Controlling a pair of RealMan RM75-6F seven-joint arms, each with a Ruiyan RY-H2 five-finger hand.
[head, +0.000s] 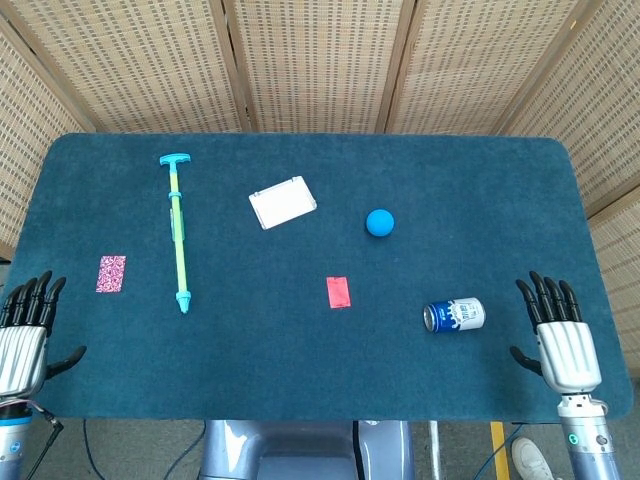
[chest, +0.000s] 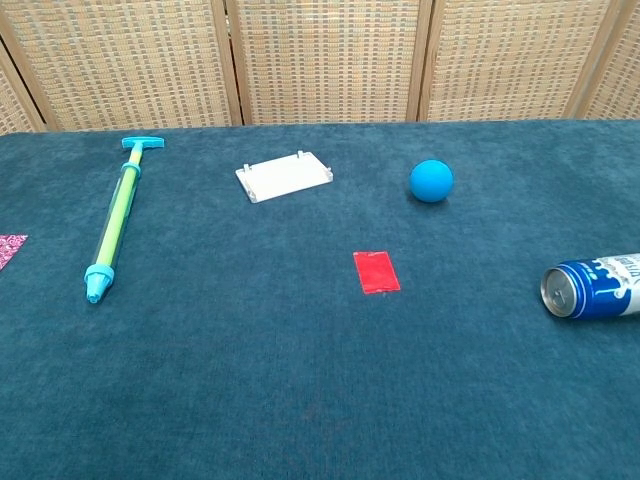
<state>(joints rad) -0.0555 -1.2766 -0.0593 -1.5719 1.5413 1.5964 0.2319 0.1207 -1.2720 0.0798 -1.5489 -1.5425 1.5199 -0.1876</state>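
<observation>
My left hand (head: 22, 338) hovers flat at the table's near left edge, fingers spread, holding nothing. A pink patterned card (head: 111, 273) (chest: 8, 249) lies nearest to it. My right hand (head: 560, 335) hovers flat at the near right edge, fingers spread and empty. A blue and white can (head: 454, 314) (chest: 594, 287) lies on its side just left of that hand, apart from it. Neither hand shows in the chest view.
On the dark teal table (head: 300, 360) lie a green and cyan pump (head: 179, 232) (chest: 117, 219), a white flat plate (head: 283, 202) (chest: 284, 176), a blue ball (head: 379, 222) (chest: 431, 181) and a small red card (head: 338, 291) (chest: 376, 271). Wicker screens (head: 320, 60) stand behind.
</observation>
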